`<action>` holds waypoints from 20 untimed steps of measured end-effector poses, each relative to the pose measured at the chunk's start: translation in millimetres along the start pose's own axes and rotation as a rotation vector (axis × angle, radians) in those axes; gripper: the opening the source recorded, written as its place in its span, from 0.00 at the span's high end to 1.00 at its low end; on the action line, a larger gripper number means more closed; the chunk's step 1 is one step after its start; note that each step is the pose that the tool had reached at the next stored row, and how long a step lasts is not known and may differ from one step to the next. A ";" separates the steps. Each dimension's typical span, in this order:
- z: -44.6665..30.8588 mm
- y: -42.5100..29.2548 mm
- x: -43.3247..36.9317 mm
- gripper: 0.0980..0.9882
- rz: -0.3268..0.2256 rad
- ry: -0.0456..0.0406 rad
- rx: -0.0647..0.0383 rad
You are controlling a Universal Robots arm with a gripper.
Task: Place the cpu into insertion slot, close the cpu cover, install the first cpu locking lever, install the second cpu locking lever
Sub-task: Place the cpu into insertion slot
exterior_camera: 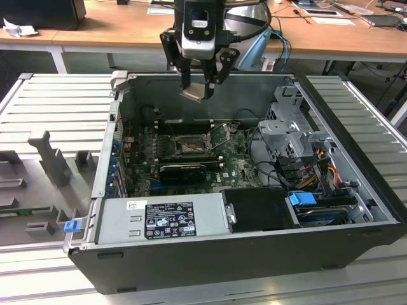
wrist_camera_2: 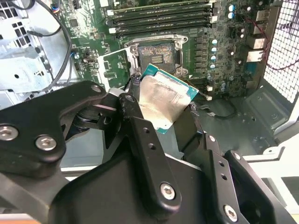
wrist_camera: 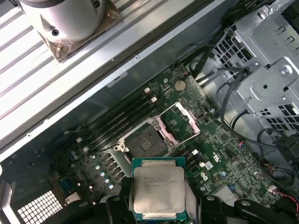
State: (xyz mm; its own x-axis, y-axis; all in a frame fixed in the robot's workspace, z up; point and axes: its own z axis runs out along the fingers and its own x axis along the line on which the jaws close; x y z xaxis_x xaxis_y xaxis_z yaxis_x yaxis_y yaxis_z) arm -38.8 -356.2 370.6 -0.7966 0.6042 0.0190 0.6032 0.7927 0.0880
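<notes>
My gripper (exterior_camera: pixel 198 86) is shut on the cpu (exterior_camera: pixel 196 94), a small square chip with a dull silver top and green edge, held tilted in front of the far wall of the open computer case. Both wrist views show the cpu (wrist_camera_2: pixel 163 100) (wrist_camera: pixel 158 189) pinched between the black fingers (wrist_camera_2: pixel 140 135), well above the motherboard. The insertion slot (exterior_camera: pixel 189 147) (wrist_camera_2: pixel 156 53) (wrist_camera: pixel 145 140) lies open below, with a dark pinned centre. The cpu cover (wrist_camera: pixel 180 119) (wrist_camera_2: pixel 112 70), a silvery frame, is flipped up beside the slot.
Memory slots (exterior_camera: pixel 184 126) run along the slot's far side and a long black card (exterior_camera: pixel 184 168) along its near side. A grey power supply box (exterior_camera: pixel 162 216) fills the near corner. A metal drive cage (exterior_camera: pixel 289 130) with cables stands at the exterior view's right.
</notes>
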 end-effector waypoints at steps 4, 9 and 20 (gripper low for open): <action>1.1 -0.1 0.0 0.52 0.046 -0.0041 -0.001; 2.1 -0.2 0.0 0.52 0.074 -0.0065 -0.001; 4.4 -0.4 -0.1 0.52 0.137 -0.0121 -0.003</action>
State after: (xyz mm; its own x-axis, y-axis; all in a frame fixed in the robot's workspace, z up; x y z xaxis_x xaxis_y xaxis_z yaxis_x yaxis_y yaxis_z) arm -38.8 -356.2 366.2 -0.7063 0.7077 0.0190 0.7062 0.7025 0.0881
